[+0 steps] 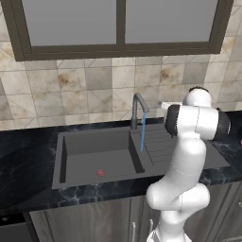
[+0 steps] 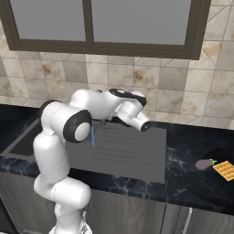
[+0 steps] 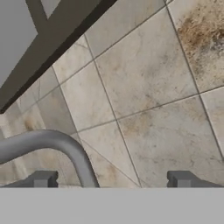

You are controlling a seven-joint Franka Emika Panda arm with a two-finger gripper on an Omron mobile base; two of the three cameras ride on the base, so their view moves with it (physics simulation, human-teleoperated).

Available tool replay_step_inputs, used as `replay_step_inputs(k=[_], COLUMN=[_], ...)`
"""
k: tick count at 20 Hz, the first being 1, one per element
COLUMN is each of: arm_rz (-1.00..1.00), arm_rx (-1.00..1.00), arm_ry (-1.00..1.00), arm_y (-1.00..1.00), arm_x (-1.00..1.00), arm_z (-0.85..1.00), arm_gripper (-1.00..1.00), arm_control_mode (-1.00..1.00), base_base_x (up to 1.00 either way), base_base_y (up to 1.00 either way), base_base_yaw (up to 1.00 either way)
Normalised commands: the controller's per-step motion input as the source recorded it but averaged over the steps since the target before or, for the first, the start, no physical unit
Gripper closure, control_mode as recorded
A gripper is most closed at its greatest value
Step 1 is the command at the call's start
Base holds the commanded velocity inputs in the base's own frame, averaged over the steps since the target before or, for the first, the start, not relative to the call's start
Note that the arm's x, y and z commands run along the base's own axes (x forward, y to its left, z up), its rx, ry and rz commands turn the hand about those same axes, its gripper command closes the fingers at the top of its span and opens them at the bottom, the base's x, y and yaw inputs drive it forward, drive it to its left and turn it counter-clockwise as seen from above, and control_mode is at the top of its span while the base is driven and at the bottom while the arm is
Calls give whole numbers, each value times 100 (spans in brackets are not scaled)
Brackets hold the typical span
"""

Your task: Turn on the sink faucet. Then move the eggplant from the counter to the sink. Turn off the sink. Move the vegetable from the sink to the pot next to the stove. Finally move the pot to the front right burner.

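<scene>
Blue water (image 1: 142, 134) runs from the dark grey sink faucet (image 1: 138, 109) into the sink (image 1: 94, 156). In the hand view my gripper (image 3: 111, 180) is open, its fingertips (image 3: 41, 179) wide apart, facing the tiled wall with the faucet's curved pipe (image 3: 57, 142) just above the left tip. Nothing is between the jaws. The small purple eggplant (image 2: 204, 164) lies on the black counter (image 2: 192, 183), far to the right of the ribbed drainboard (image 2: 130, 148). My arm (image 2: 64, 123) bends over the sink. The pot and stove are out of view.
An orange checked square (image 2: 225, 170) lies beside the eggplant on its right. A dark-framed window (image 1: 118, 28) sits above the tiled wall (image 1: 71, 90) behind the sink. Cabinet fronts (image 1: 108, 220) run under the counter edge.
</scene>
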Motion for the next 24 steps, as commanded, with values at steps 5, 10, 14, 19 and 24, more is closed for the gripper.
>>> replay_step_inputs(k=[5, 10, 14, 19, 24], arm_rz=[-8, -15, -15, -17, -20], arm_rx=[0, -1, -2, -1, -4], arm_ry=[-8, 0, 1, 8, 21], arm_y=[-26, -32, -34, -34, -33], arm_x=[-87, -75, -68, -65, -59], arm_z=[53, 42, 40, 46, 36], arm_gripper=[-100, -100, -100, -100, -100], arm_control_mode=[-100, -100, -100, -100, -100], base_base_x=[0, 0, 0, 0, 0], base_base_y=[0, 0, 0, 0, 0], base_base_yaw=[0, 0, 0, 0, 0])
